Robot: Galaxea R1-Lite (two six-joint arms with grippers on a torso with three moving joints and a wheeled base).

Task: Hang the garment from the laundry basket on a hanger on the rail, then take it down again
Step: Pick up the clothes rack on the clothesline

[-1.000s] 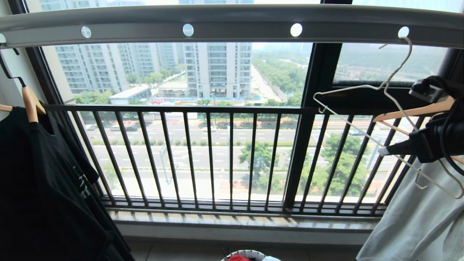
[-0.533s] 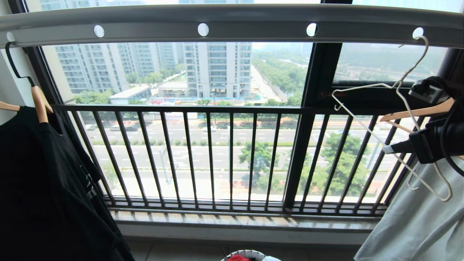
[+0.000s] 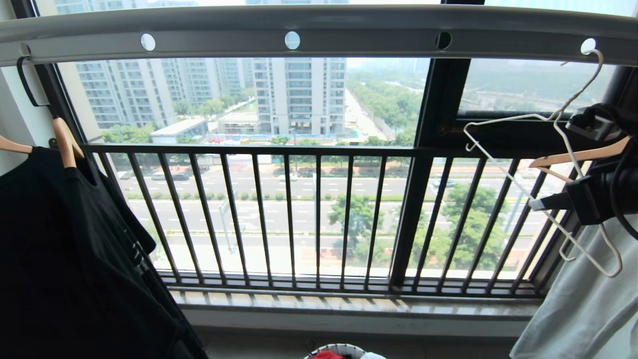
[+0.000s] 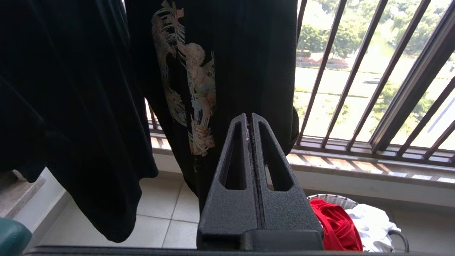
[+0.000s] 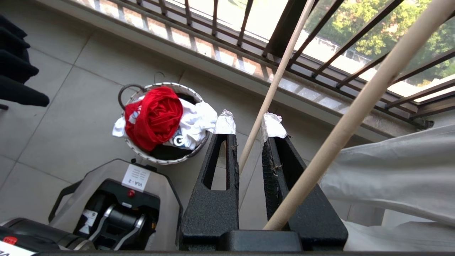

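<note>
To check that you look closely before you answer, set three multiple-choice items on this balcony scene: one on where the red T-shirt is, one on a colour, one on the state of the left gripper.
1. Where is the red T-shirt?
A. On the white hanger
B. In the basket on the floor
C. Draped over the window bars

2. What colour is the shirt hanging at the left end of the rail?
A. Black
B. White
C. Yellow

3. How does the left gripper stand?
A. Wide open
B. Shut, holding nothing
C. Shut on the red T-shirt

Answers:
1 B: the T-shirt lies bunched in the basket, while the white hanger hangs bare from the rail with the right gripper at it.
2 A: that shirt is plainly black.
3 B: its fingers meet with nothing between them.
</note>
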